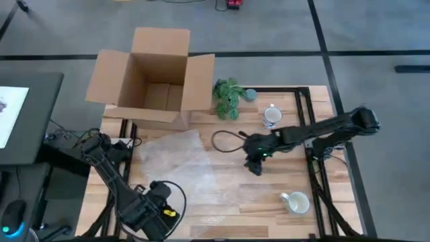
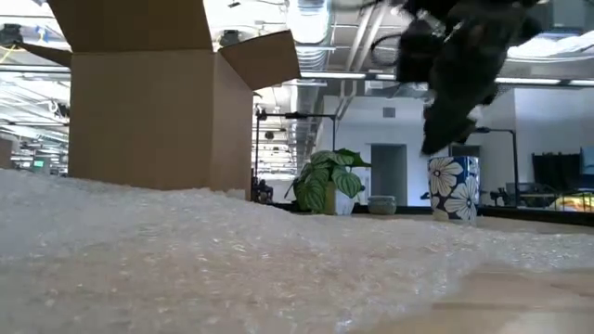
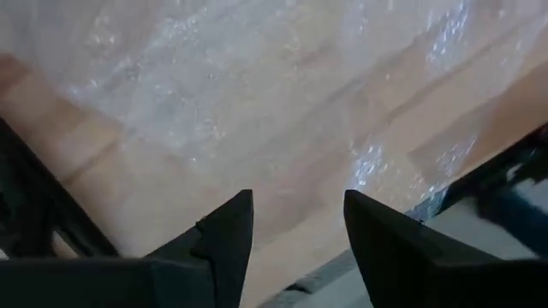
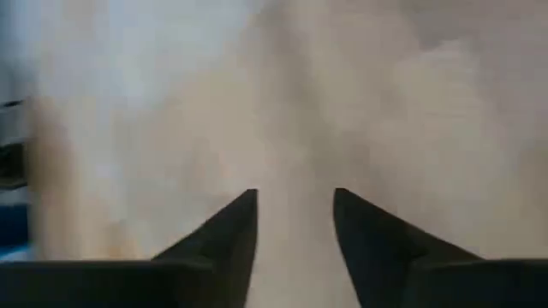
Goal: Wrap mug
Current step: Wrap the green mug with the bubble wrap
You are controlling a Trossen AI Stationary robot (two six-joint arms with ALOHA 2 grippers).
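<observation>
High view shows the right end effector (image 1: 254, 165), fingers parted and empty, hovering over the bubble wrap (image 1: 181, 161), the floral mug (image 1: 271, 115) just beyond it; descending carelessly, I judge, could snag and drag the sheet.

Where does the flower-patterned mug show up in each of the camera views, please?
High view: the flower-patterned mug stands at the table's far right, right of the potted plant.
Low view: the mug stands right of centre, with the same plant to its left and the right gripper above it.
Left wrist view: not in it.
Right wrist view: not in it.
Shared landmark: the potted plant.
</observation>
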